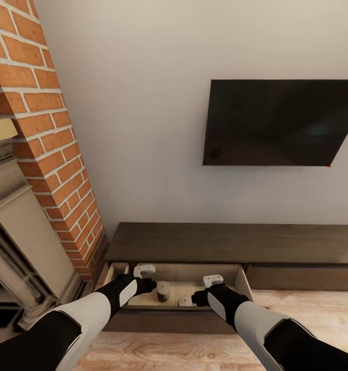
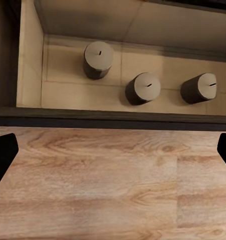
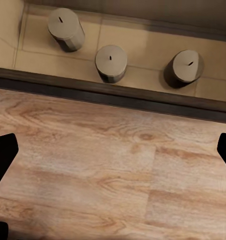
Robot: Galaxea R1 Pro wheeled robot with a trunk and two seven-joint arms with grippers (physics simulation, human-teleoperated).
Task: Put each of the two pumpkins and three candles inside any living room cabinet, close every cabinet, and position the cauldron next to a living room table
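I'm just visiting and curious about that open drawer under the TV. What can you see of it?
The drawer belongs to the long, low dark-brown wooden cabinet below the wall TV. It is pulled out over the pale wood floor. Its front looks dark brown, its inside light beige with smooth panelled walls and bottom. Three short cream candles with dark wicks stand upright on the bottom, apart from one another. Both claws hang above it.

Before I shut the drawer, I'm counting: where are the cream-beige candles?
All three cream-beige candles stand in a row inside the open drawer of the dark-brown TV cabinet.
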